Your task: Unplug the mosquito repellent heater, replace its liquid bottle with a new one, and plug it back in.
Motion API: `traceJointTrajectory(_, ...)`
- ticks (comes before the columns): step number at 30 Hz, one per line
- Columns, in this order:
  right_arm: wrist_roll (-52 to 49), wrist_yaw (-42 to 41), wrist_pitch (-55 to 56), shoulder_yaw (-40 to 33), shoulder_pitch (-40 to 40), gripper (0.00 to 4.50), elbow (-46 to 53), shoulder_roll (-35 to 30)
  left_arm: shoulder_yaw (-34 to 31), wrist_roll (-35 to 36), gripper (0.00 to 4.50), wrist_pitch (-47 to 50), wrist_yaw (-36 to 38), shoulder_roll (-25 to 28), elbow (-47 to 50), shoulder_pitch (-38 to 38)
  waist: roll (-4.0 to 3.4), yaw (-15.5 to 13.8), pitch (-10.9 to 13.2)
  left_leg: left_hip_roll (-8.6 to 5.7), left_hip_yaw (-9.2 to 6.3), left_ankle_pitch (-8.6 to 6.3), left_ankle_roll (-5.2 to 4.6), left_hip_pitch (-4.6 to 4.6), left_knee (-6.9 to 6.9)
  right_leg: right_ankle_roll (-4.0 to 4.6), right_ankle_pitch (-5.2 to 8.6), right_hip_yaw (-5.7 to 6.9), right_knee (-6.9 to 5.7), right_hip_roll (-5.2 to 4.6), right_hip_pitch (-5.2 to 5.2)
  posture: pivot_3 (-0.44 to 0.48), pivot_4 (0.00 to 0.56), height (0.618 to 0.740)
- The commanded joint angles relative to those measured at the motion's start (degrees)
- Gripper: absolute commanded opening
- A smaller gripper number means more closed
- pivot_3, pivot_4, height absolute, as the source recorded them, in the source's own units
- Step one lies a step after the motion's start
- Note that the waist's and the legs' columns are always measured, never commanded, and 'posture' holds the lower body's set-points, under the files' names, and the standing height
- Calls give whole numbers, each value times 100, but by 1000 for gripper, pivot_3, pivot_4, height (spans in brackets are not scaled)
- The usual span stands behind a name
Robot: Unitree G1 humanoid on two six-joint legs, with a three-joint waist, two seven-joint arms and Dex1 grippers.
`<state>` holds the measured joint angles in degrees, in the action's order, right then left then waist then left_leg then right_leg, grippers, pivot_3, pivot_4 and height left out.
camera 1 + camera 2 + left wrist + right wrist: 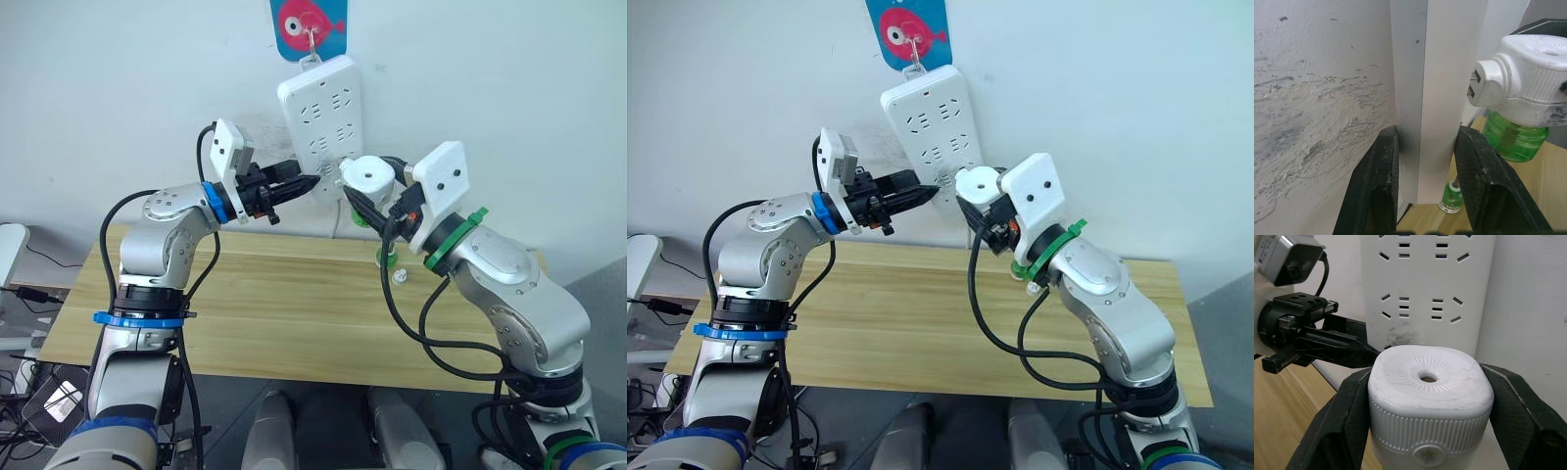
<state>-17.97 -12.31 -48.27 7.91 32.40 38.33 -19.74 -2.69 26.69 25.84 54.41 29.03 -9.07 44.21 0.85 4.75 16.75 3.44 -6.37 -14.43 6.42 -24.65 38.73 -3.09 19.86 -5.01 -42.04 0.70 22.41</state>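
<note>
the mosquito repellent heater (1430, 396) is clamped between the 2 fingers of the right pincer (377, 201), held in the air just beside the lower end of the white power strip (318, 117) that hangs on the wall. its 2 metal prongs (1475, 84) point at the strip's face and are not yet in any socket. a green liquid bottle (1513, 142) is screwed in beneath it.

the left pincer (1422, 171) is clamped on the strip's left edge, 1 finger behind it against the wall and 1 on its front, steadying it.

the heater looks light, stiff and smooth, so it could twist in the grip when pushed; the ribbed band round its body (where the fingers sit now) seems the surest hold. the bottle is likely thin plastic and best left unsqueezed. the prongs would bend if they meet the strip at a slant.

room is tight: the 2 pincers are near each other at the strip's lower end, and the wall lies close behind. the wooden tabletop (274, 313) below is open, with another small green bottle (1451, 196) standing near its back edge.
</note>
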Motion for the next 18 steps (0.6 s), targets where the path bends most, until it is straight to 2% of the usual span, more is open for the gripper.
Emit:
traceJointTrajectory(1,96,43,165,-133,71,3017,142,57,-76,8,1304,35,-47,24,46,63,0,0,0,0,0,0,0,0,0,0,0,0,0,0,0,-87,241,697)
traceJointTrajectory(18,73,-19,8,-239,34,3016,210,90,-60,-7,1304,0,14,50,39,84,0,0,0,0,0,0,0,0,0,0,0,0,0,0,0,-88,237,697)
